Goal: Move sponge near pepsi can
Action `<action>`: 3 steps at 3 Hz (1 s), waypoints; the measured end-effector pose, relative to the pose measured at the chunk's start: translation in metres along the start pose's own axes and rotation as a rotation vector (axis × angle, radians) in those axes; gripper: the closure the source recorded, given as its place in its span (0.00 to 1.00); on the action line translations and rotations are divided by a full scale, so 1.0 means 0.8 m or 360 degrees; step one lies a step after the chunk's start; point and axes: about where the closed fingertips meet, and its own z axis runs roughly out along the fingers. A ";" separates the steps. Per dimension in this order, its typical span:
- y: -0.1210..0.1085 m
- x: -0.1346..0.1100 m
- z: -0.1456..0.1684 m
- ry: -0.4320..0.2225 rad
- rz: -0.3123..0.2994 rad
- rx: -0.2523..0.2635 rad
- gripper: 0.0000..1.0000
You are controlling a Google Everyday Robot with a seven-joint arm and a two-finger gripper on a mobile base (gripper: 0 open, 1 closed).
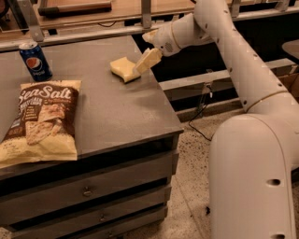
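- Camera view looks down on a grey table top (pixel 117 112). Three drawers (pixel 88 189) sit under it.
- Your robot's white arm (pixel 233 51) comes in from the right and bends over the far side of the table.
- Your gripper (pixel 145 61) is at the end of that arm. It is over the far right part of the table and tilts down to the left.
- Its tan tip is right at the sponge's right edge. It looks like it is touching, but you cannot be sure.
- The gripper is wide open, and it has hold of nothing.
- The sponge (pixel 122 68) is pale yellow and soft, with wavy edges. It lies flat on the table, near the far right corner.
- The pepsi can (pixel 35 60) stands up straight at the far left of the table. It is blue with a silver top, and its round logo faces you.
- The can and the sponge are well apart, with grey table top between them.
- A big chip bag (pixel 42 122) lies flat on the front left of the table. It is brown and cream and says "Sea Salt". It is just in front of the can and goes down to the front edge.
- The robot's big white body (pixel 254 177) fills the front right. It stands on a speckled floor (pixel 191 186).
- A black cable (pixel 203 109) hangs down to the floor, right of the table.
- A wooden shelf (pixel 93 14) runs along behind the table.
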 end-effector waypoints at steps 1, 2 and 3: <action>0.006 0.008 0.029 0.0020 0.0027 -0.0047 0.00; 0.010 0.030 0.057 0.0069 0.0075 -0.0063 0.00; 0.013 0.041 0.066 0.0094 0.0098 -0.0050 0.00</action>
